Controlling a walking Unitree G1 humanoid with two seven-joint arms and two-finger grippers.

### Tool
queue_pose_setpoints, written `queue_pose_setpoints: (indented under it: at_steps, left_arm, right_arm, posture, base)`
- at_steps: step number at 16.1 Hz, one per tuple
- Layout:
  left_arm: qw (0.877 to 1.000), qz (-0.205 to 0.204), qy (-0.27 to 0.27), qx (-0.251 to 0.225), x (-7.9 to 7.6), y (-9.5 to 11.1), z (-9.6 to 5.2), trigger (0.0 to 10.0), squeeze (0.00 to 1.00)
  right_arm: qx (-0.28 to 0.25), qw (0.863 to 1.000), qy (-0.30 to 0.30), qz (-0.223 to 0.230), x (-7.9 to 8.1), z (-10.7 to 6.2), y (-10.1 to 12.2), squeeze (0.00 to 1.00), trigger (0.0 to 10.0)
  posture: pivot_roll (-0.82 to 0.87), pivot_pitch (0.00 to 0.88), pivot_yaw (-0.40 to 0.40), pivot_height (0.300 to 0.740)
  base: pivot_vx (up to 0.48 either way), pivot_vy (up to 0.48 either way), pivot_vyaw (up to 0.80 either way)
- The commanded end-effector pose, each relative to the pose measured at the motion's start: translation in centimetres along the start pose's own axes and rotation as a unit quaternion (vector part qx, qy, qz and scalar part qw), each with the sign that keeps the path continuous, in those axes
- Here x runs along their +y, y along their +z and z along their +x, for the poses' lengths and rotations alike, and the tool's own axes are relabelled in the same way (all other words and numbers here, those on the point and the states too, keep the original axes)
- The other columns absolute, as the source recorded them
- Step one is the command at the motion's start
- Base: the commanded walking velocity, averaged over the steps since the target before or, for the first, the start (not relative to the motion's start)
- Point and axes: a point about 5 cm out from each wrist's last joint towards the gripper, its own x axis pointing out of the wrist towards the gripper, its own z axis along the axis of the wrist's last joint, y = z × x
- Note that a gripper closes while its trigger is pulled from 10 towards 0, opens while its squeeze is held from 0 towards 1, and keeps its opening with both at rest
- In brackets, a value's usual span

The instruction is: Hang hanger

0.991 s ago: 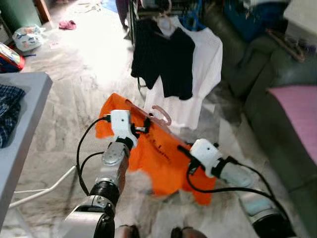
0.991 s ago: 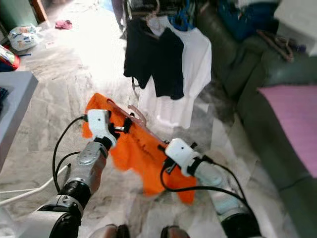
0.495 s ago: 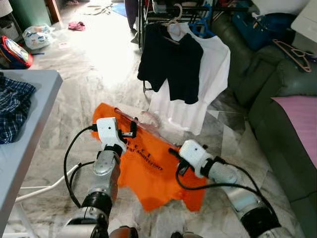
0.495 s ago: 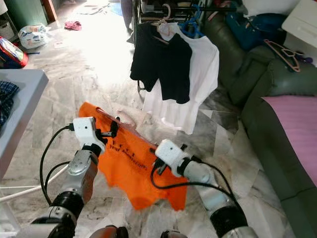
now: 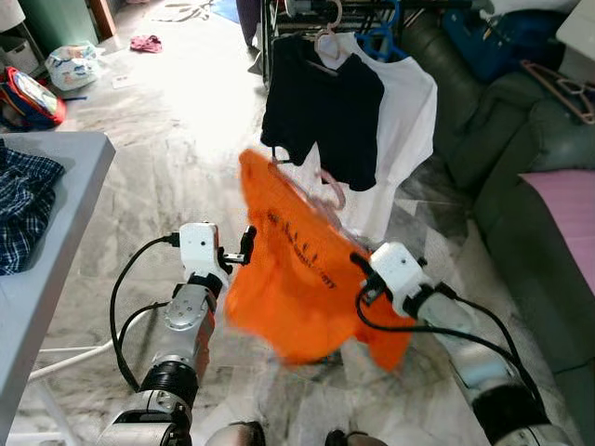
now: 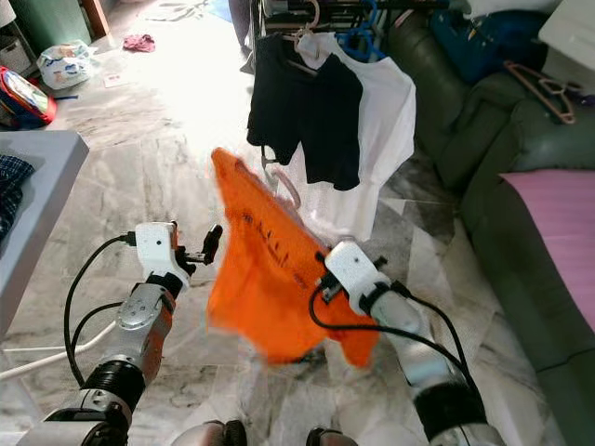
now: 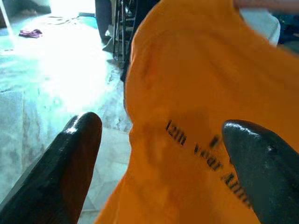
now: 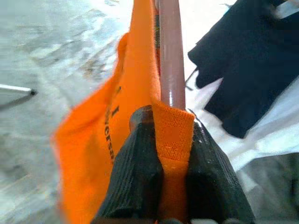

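- The right gripper (image 8: 172, 140) pinches the orange T-shirt (image 5: 297, 269) and its pink hanger (image 8: 171, 60).
- The left gripper (image 7: 163, 154) is spread wide, touching nothing, just left of the shirt.

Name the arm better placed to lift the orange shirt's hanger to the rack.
Right. The right hand is shut on the orange shirt and its hanger, while the left hand is open beside the cloth, holding nothing.
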Motion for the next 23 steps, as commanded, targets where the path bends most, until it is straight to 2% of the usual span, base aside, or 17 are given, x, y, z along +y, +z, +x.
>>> queue_pose_setpoints:
  at_steps: [1, 4, 7, 10, 14, 15, 16, 17, 20, 21, 22, 23]
  left_arm:
    - [1.000, -0.008, -0.018, -0.004, -0.6, 0.4, 0.5, 10.0, 0.00]
    - [0.999, -0.018, -0.023, -0.024, -1.3, 1.5, 1.3, 10.0, 0.00]
    - [0.998, -0.035, -0.036, -0.037, -2.0, 2.1, 1.7, 10.0, 0.00]
    - [0.998, -0.035, -0.035, -0.035, -1.8, 2.0, 1.6, 10.0, 0.00]
    - [0.997, -0.055, -0.033, -0.039, -1.1, 2.4, 1.9, 10.0, 0.00]
    - [0.997, -0.061, -0.036, -0.038, -1.0, 2.5, 1.9, 7.1, 0.00]
    - [0.996, -0.064, -0.038, -0.040, -0.8, 2.5, 1.9, 3.3, 0.00]
    - [0.996, -0.071, -0.047, -0.034, -0.8, 2.4, 1.9, 0.0, 0.00]
    - [0.997, -0.053, -0.051, -0.032, -0.7, 2.3, 1.8, 0.0, 0.00]
    - [0.997, -0.029, -0.059, -0.031, -0.6, 2.3, 1.7, 4.7, 0.00]
    - [0.997, -0.029, -0.059, -0.031, -0.6, 2.3, 1.7, 4.7, 0.00]
    - [0.997, -0.013, -0.066, -0.029, -0.4, 2.1, 1.6, 8.6, 0.00]
  right_arm:
    - [-0.025, 0.999, 0.023, -0.002, 0.6, -0.3, 0.7, 0.00, 10.0]
    - [-0.015, 0.998, 0.057, 0.003, 1.6, -1.0, 0.1, 0.00, 10.0]
    - [-0.014, 0.998, 0.065, 0.000, 1.5, -1.2, 0.2, 0.00, 10.0]
    - [-0.020, 0.997, 0.073, -0.002, 1.4, -1.1, 0.7, 0.00, 10.0]
    - [-0.029, 0.993, 0.116, 0.006, 1.9, -1.9, 0.9, 0.00, 10.0]
    - [-0.031, 0.992, 0.123, 0.012, 1.9, -2.1, 1.0, 0.00, 10.0]
    - [-0.033, 0.991, 0.132, 0.017, 1.8, -2.5, 1.1, 0.00, 10.0]
    - [-0.038, 0.987, 0.154, 0.029, 1.9, -3.0, 1.3, 0.00, 10.0]
    - [-0.034, 0.985, 0.168, 0.030, 1.7, -3.5, 1.4, 0.00, 10.0]
    - [-0.033, 0.985, 0.168, 0.032, 1.3, -3.9, 1.5, 0.00, 10.0]
    - [-0.033, 0.985, 0.168, 0.032, 1.3, -3.9, 1.5, 0.00, 10.0]
    - [-0.031, 0.985, 0.168, 0.032, 0.9, -4.1, 1.7, 0.00, 10.0]
  posture:
    - [-0.01, 0.178, 0.018, 0.740]
    - [-0.02, 0.183, 0.021, 0.740]
    - [-0.03, 0.184, 0.016, 0.740]
    - [-0.03, 0.182, 0.013, 0.740]
    - [-0.03, 0.184, 0.007, 0.740]
    - [-0.03, 0.184, 0.007, 0.740]
    - [-0.04, 0.184, 0.008, 0.740]
    - [-0.04, 0.184, 0.008, 0.740]
    - [-0.04, 0.185, 0.011, 0.740]
    - [-0.05, 0.186, 0.011, 0.740]
    - [-0.05, 0.186, 0.011, 0.740]
    - [-0.05, 0.189, 0.011, 0.740]
  base:
    - [0.000, 0.000, 0.00]
    - [0.000, 0.000, 0.00]
    - [0.000, 0.000, 0.00]
    - [0.000, 0.000, 0.00]
    - [0.000, 0.000, 0.00]
    - [0.000, 0.000, 0.00]
    - [0.000, 0.000, 0.00]
    - [0.000, 0.000, 0.00]
    - [0.000, 0.000, 0.00]
    - [0.000, 0.000, 0.00]
    - [0.000, 0.000, 0.00]
    - [0.000, 0.000, 0.00]
